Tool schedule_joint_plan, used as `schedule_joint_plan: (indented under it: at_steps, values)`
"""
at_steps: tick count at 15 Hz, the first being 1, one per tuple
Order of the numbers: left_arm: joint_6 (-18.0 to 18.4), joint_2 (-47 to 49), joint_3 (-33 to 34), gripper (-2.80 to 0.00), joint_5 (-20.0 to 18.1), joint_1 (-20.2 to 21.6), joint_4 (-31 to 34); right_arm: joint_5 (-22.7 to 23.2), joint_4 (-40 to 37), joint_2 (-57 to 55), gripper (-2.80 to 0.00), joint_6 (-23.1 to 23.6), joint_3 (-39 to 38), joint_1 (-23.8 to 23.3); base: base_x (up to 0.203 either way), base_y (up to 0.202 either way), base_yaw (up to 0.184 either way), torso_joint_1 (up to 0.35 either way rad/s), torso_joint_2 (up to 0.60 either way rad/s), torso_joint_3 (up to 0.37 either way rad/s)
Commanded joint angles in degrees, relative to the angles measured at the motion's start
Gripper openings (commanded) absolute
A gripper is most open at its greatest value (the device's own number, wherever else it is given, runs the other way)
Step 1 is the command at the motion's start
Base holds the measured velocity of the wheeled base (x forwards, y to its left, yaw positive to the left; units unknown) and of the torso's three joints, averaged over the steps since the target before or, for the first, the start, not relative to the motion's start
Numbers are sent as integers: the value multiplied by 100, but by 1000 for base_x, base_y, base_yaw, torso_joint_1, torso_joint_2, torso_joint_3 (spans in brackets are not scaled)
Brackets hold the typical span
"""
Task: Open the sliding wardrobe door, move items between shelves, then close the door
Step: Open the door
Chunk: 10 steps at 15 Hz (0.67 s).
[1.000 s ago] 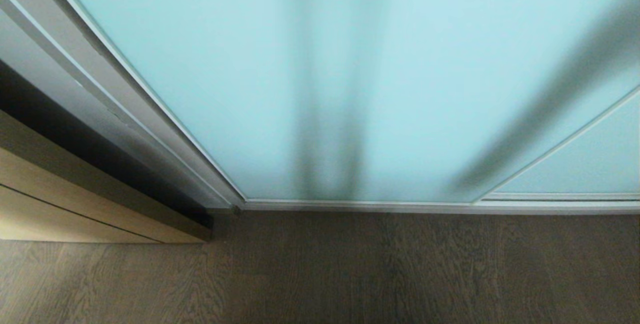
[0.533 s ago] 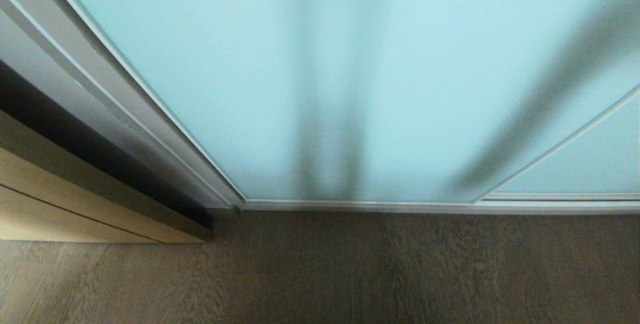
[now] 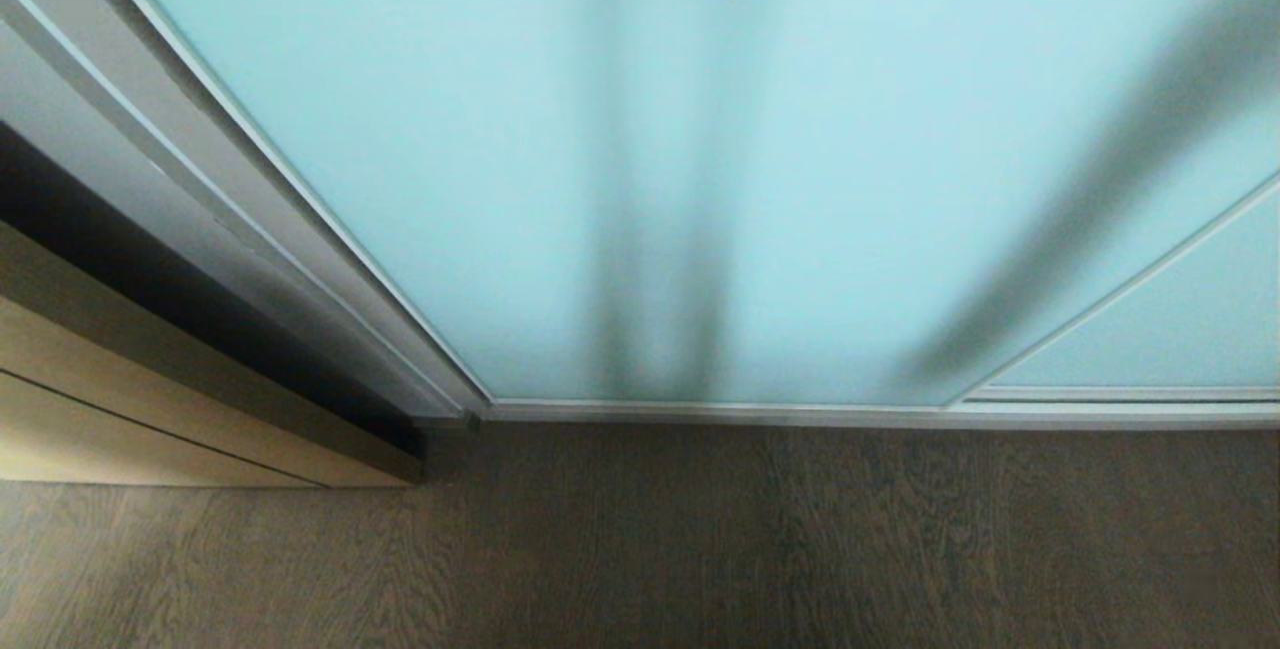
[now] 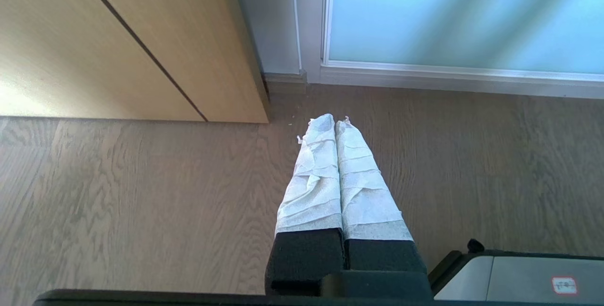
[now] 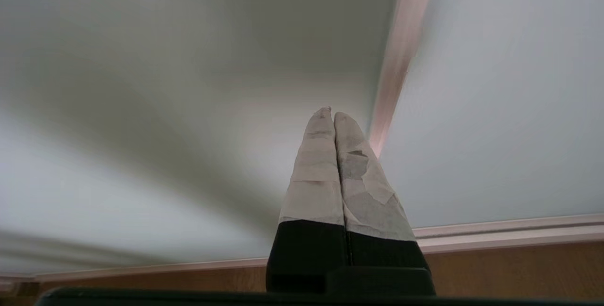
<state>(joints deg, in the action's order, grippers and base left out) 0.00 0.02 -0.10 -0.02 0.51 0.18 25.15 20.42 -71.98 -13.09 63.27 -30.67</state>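
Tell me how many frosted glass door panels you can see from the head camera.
2: the sliding wardrobe door fills most of the view; a second panel shows at the lower right corner. More may lie outside the frame.

The sliding wardrobe door [image 3: 560, 159] is shut and its frosted glass hides what is inside. Only dark, fuzzy stripes show through it, toward 12 and 2 o'clock, and I cannot tell what they are. The door's top is cut off by the picture's edge. A second glass panel [image 3: 1170, 339] at 4 o'clock is cut off too. In the right wrist view the glass and its frame strip [image 5: 401, 46] look smeared and blurry.
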Motion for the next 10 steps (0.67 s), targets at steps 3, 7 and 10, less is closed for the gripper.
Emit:
schedule_joint_plan:
  at_steps: [3,7,10]
  values:
    - [0,-11,1,-280,2,2,-1,5,85,-410,-280,-26,139,0,0,0,0,0,0,0]
    - [0,-11,1,-280,2,2,-1,-1,87,-649,-280,-37,281,0,0,0,0,0,0,0]
    - [0,-11,1,-280,2,2,-1,-2,100,-832,-280,-264,455,-9,0,0,0,0,0,0]
